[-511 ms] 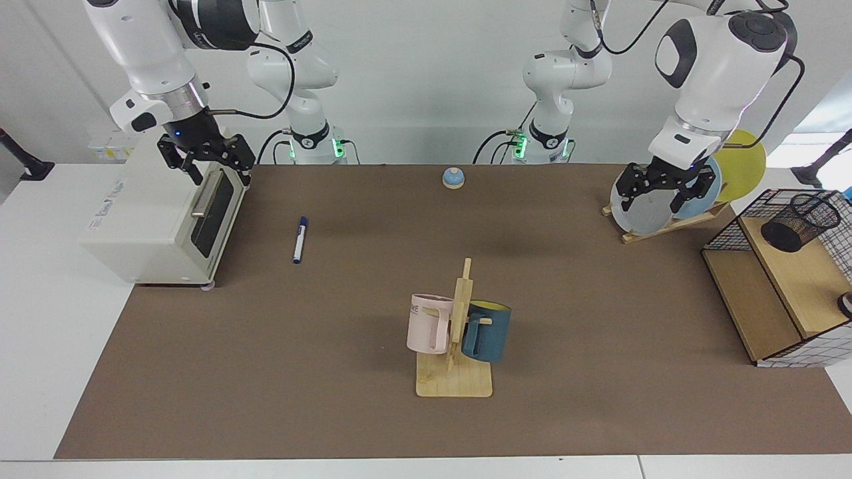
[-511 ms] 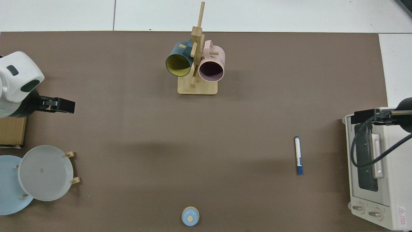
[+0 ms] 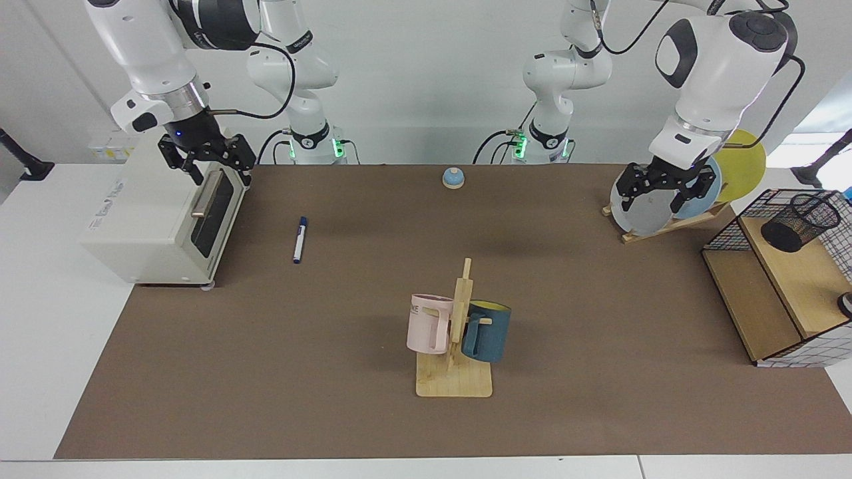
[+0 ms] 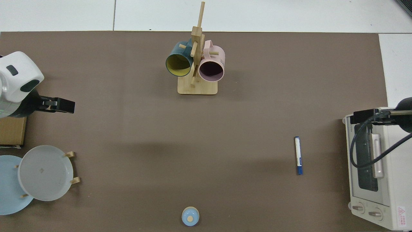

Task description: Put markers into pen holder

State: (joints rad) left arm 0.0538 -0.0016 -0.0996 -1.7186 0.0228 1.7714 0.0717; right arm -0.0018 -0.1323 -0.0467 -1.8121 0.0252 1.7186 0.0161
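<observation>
The marker [image 3: 300, 240], with a white barrel and a dark blue cap, lies flat on the brown mat near the toaster oven; the top view shows the marker [image 4: 298, 155] too. The pen holder [image 3: 801, 221], a small black mesh cup, sits tilted on the wooden shelf of a wire basket; it is outside the top view. My right gripper [image 3: 206, 163] hovers open over the toaster's front top edge, well apart from the marker; from above the right gripper [image 4: 362, 116] shows there too. My left gripper [image 3: 659, 189] hangs open in front of the plates, seen as the left gripper [image 4: 62, 105] from above.
A white toaster oven [image 3: 153, 219] stands beside the marker. A wooden mug rack [image 3: 455, 332] with a pink and a blue mug is mid-table. A plate rack [image 3: 655, 206] with plates, a wire basket [image 3: 772, 279] and a small blue bell [image 3: 452, 177] are also there.
Both grippers have stayed where they were. The marker has not moved.
</observation>
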